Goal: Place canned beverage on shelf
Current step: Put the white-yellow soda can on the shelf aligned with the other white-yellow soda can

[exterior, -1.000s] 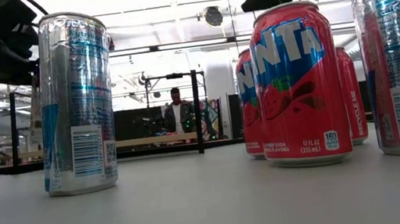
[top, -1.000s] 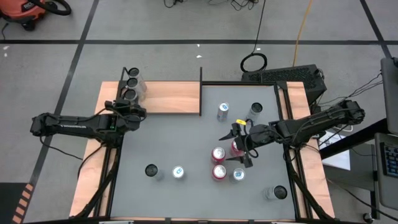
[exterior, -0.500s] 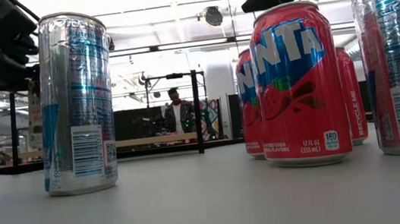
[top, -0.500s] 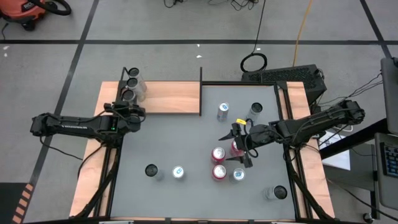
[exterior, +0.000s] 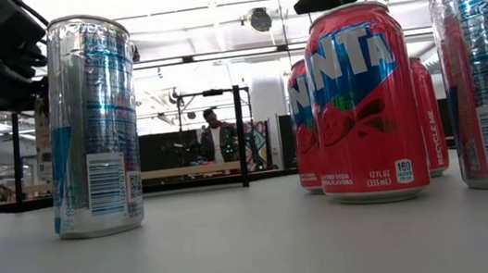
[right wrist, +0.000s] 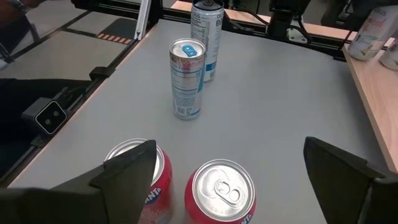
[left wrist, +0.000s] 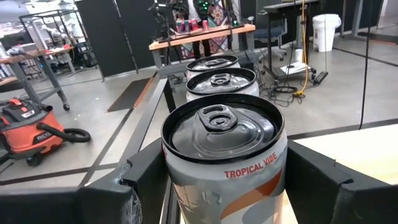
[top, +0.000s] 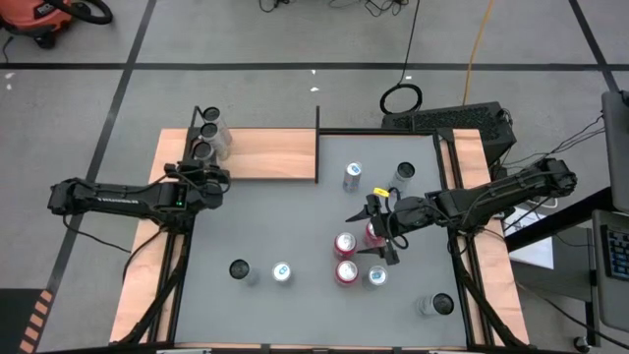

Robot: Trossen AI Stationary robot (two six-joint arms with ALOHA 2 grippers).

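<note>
left pincer: closed around a silver can with "TROPICAL VIBE" on its side, one dark finger on each flank, so it's got it by the body and the lid stays free

where that can is: at the left end of the shelf, right in front of two more cans lined up along that edge. looks to me like it's being added to the row, and I can't tell if its base is already down on the wood

shelf: flat light wood-grain board with thin black posts and rim, sitting at the far left of the grey table. lining the cans up from the corner makes sense, keeps the rest of the board free

right pincer: spread wide and empty, hovering over the three red cans mid-table, probably lined up for the next pick

red cans: glossy red print, plain aluminium tops with pull tabs, standing just beside each other, so the fingers will have to slip in between

other cans: tall slim silver-and-blue ones stand upright further out, smooth shiny metal, round and easy to tip if nudged

progress guess: three cans at the shelf, lots left on the table
</note>
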